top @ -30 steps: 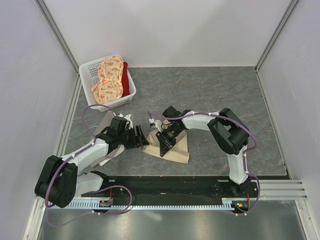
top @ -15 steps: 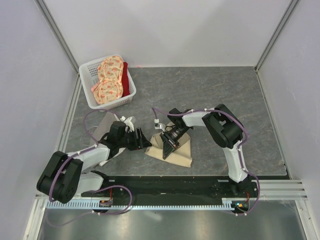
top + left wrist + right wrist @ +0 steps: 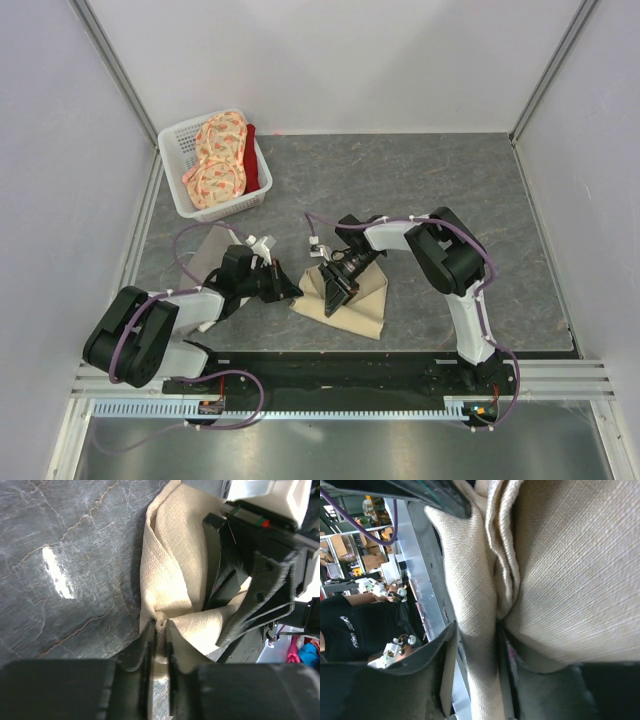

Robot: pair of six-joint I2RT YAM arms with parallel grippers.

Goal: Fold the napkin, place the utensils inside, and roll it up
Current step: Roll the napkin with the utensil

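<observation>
The beige napkin point(image 3: 366, 306) lies crumpled and partly folded on the dark table point(image 3: 450, 190), near the front. My left gripper point(image 3: 293, 291) is at its left edge. In the left wrist view the left gripper point(image 3: 159, 630) is shut on a bunched pinch of the napkin point(image 3: 175, 570). My right gripper point(image 3: 333, 290) sits on top of the cloth. In the right wrist view the right gripper point(image 3: 476, 630) is open, with a raised fold of the napkin point(image 3: 570, 570) between its fingers and a sliver of gap on one side. The utensils are hidden.
A white basket point(image 3: 181, 136) holding orange floral cloths and a red cloth stands at the back left. A grey-and-white cloth point(image 3: 208, 246) lies under the left arm. White walls enclose the table, and a metal rail point(image 3: 330, 372) runs along the near edge.
The left gripper has closed on the napkin's left edge. The right gripper's jaws have spread apart over the fold. The left gripper shifted slightly to the right.
</observation>
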